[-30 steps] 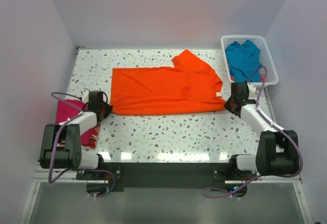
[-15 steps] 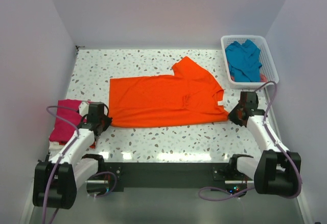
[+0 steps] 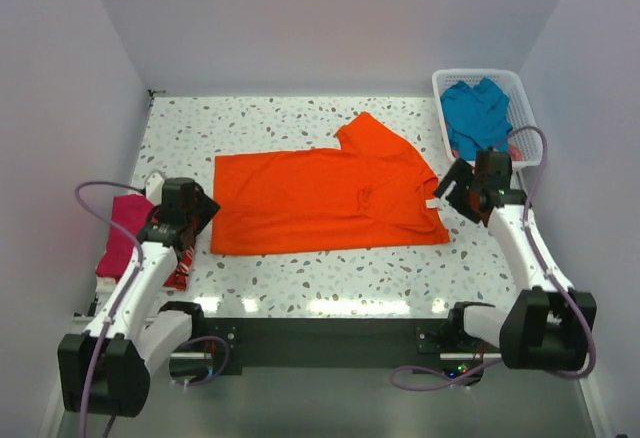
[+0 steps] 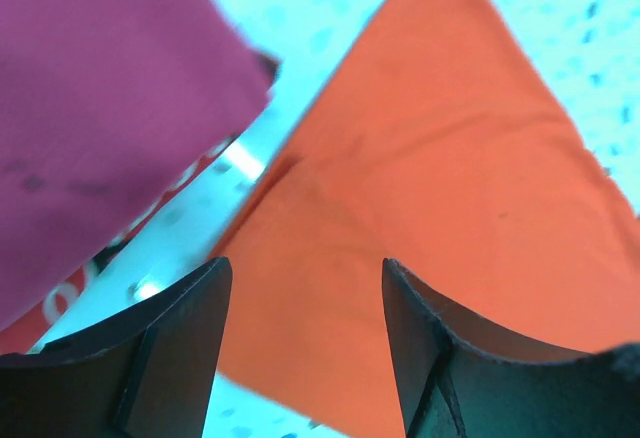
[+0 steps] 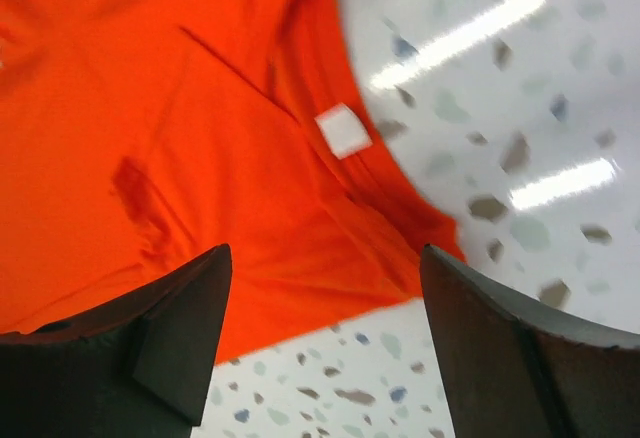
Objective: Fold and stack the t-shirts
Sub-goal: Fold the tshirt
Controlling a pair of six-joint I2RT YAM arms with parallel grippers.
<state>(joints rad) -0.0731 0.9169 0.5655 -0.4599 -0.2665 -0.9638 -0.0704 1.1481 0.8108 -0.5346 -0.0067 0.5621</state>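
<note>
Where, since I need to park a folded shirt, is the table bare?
Bare table: the far strip between the orange t-shirt and the back wall, and the near strip between its hem and the arm bases. Crowded: the left edge (magenta t-shirt) and far right corner (basket holding the teal t-shirt).

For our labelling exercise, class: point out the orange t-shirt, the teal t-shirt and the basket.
orange t-shirt (image 3: 320, 198), top view, middle of body.
teal t-shirt (image 3: 475, 113), top view, its middle.
basket (image 3: 522, 98), top view, right wall.
</note>
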